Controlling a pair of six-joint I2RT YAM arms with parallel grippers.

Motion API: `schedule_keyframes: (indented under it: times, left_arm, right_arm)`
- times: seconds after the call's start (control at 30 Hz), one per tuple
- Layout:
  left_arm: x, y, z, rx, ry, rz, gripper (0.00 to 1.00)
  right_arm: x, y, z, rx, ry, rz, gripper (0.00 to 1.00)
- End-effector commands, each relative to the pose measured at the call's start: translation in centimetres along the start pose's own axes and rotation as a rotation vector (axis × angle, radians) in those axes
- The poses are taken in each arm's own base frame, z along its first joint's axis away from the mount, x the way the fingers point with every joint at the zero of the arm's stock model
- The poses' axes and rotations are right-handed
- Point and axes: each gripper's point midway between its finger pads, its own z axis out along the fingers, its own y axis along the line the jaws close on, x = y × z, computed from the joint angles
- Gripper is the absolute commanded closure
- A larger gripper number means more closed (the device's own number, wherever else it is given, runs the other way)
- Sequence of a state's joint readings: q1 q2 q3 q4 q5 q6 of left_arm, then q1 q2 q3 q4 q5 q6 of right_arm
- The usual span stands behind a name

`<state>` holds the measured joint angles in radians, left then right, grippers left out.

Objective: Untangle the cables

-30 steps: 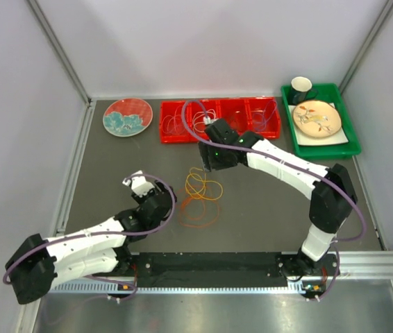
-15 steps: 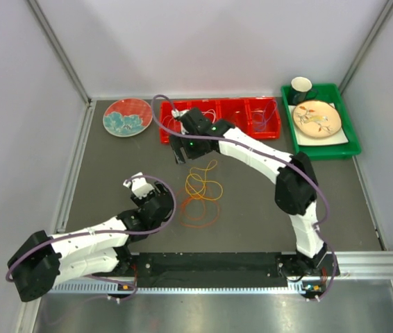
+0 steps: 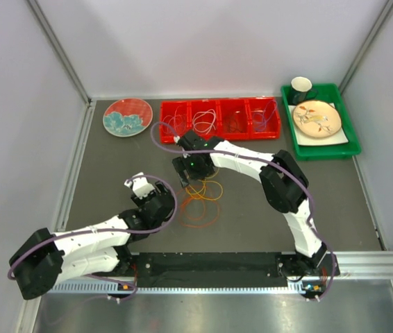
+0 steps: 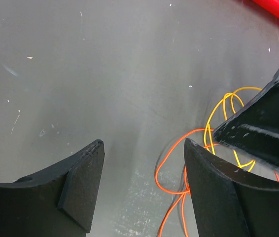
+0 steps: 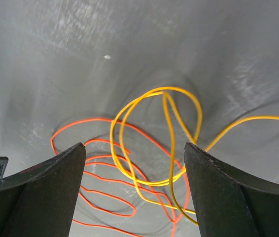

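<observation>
An orange cable (image 3: pixel 198 212) and a yellow cable (image 3: pixel 208 189) lie overlapped in loose loops on the dark table. My right gripper (image 3: pixel 194 178) hangs open just above them. In the right wrist view its jaws (image 5: pixel 134 145) straddle the yellow loops (image 5: pixel 170 148), which cross over the orange strands (image 5: pixel 87 119), and grip nothing. My left gripper (image 3: pixel 163 196) is open to the left of the pile, low over the table. Its right finger stands beside the orange loop (image 4: pixel 171 158) in the left wrist view, gripper (image 4: pixel 143 143) empty. More thin cables, white (image 3: pixel 205 121) among them, lie in the red tray (image 3: pixel 217 139).
A patterned plate (image 3: pixel 127 116) sits at the back left. A green tray (image 3: pixel 349 147) at the back right holds a plate (image 3: pixel 316 118) and a cup (image 3: pixel 301 85). Walls close in the table on three sides.
My right arm swung left along the red tray, then came back toward me and down over the yellow and orange loops. The left arm has barely moved.
</observation>
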<state>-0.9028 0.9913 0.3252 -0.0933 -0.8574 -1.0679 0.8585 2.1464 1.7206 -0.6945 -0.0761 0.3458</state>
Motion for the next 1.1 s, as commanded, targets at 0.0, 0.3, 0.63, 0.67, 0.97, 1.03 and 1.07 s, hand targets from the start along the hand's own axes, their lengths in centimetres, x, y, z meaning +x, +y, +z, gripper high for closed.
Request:
schedule_keyframes:
  times: [0.0, 0.3, 0.63, 0.67, 0.97, 1.03, 1.07]
  left_arm:
    - [-1.4, -1.4, 0.0, 0.014, -0.031, -0.037, 0.30]
    - [-1.3, -1.4, 0.1, 0.015, -0.028, -0.033, 0.30]
    - [-1.2, -1.4, 0.2, 0.014, -0.025, -0.029, 0.30]
    - [-1.3, -1.4, 0.2, 0.013, -0.028, -0.032, 0.30]
    - [-1.3, -1.5, 0.2, 0.017, -0.025, -0.031, 0.30]
    - [-1.3, -1.4, 0.2, 0.016, -0.025, -0.032, 0.30]
    - [-1.3, -1.5, 0.2, 0.017, -0.026, -0.031, 0.30]
  right_arm:
    - [-1.2, 2.5, -0.6, -0.056, -0.070, 0.001, 0.21]
    - [-1.6, 2.3, 0.6, -0.031, -0.065, 0.029, 0.27]
    - [-1.4, 2.0, 2.1, 0.023, -0.043, 0.054, 0.47]
    - [-1.5, 1.9, 2.2, 0.030, -0.046, 0.054, 0.50]
    - [-1.3, 1.9, 3.0, 0.096, -0.042, 0.042, 0.77]
    - [-1.3, 1.9, 3.3, 0.098, -0.038, 0.048, 0.83]
    - [-1.2, 1.8, 3.5, 0.098, -0.035, 0.050, 0.90]
